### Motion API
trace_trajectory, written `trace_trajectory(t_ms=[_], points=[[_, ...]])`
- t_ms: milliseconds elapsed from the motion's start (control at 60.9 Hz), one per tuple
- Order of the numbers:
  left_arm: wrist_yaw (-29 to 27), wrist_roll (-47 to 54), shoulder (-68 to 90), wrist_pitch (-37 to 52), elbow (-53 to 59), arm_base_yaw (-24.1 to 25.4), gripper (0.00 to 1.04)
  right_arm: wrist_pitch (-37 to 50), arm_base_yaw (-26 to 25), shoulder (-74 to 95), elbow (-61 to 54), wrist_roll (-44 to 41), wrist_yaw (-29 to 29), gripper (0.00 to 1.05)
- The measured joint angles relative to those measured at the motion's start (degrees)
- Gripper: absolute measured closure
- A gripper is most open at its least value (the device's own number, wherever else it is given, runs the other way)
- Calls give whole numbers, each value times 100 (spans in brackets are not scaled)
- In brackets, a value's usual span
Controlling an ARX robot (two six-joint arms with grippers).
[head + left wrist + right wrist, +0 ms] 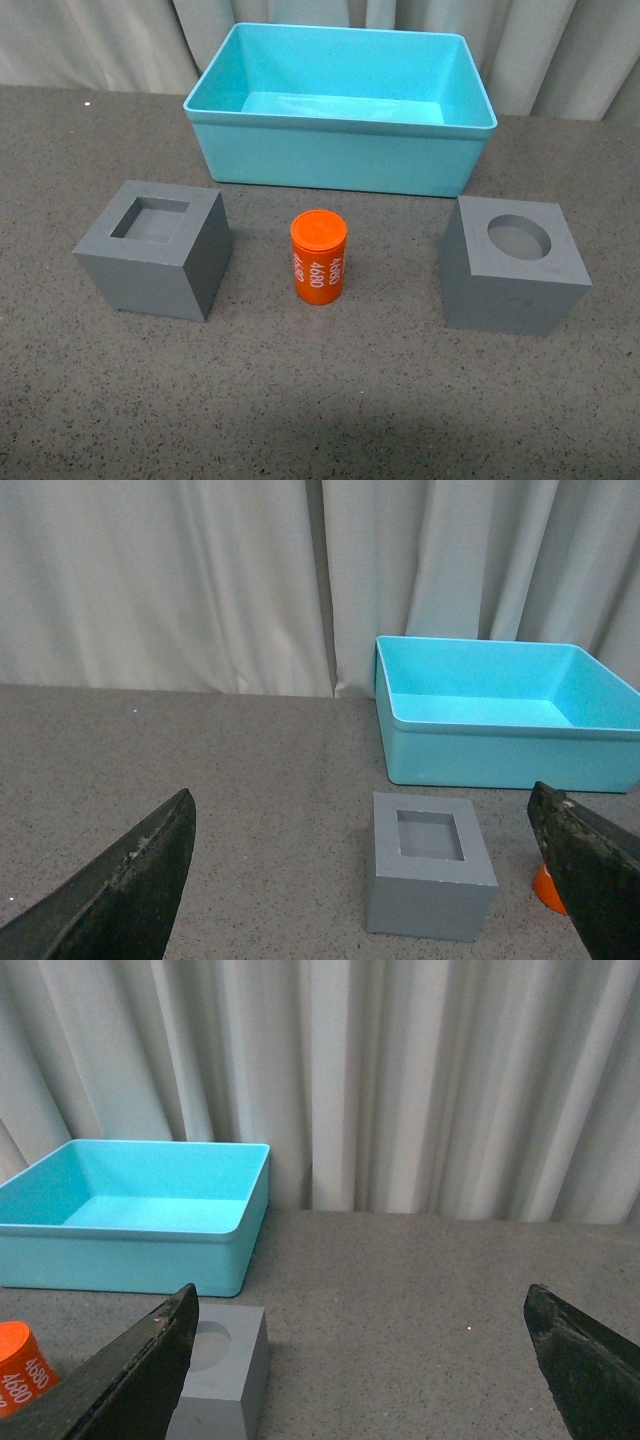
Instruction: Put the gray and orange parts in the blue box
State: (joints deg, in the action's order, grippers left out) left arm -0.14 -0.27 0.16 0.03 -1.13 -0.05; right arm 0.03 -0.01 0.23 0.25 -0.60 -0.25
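Note:
The turquoise-blue box (340, 150) stands empty at the back of the table. In front of it, a gray cube with a square recess (155, 247) sits at the left, an orange cylinder with white numbers (319, 257) stands upright in the middle, and a gray cube with a round recess (513, 262) sits at the right. Neither arm shows in the front view. My left gripper (365, 880) is open, with the square-recess cube (430, 878) some way ahead between its fingers. My right gripper (360, 1360) is open; the round-recess cube (222, 1370) lies beside one finger (130, 1375).
The dark speckled tabletop (330, 400) runs to pale curtains (100, 40) behind the box. In the right wrist view the box (140, 1225) and the orange cylinder (22, 1365) show off to one side.

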Motion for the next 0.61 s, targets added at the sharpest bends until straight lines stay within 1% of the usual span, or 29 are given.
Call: trace_trajectory(t_ms=[608], points=[[0,0,0,0,0,0,7,0,0,0,0,0,0,10]])
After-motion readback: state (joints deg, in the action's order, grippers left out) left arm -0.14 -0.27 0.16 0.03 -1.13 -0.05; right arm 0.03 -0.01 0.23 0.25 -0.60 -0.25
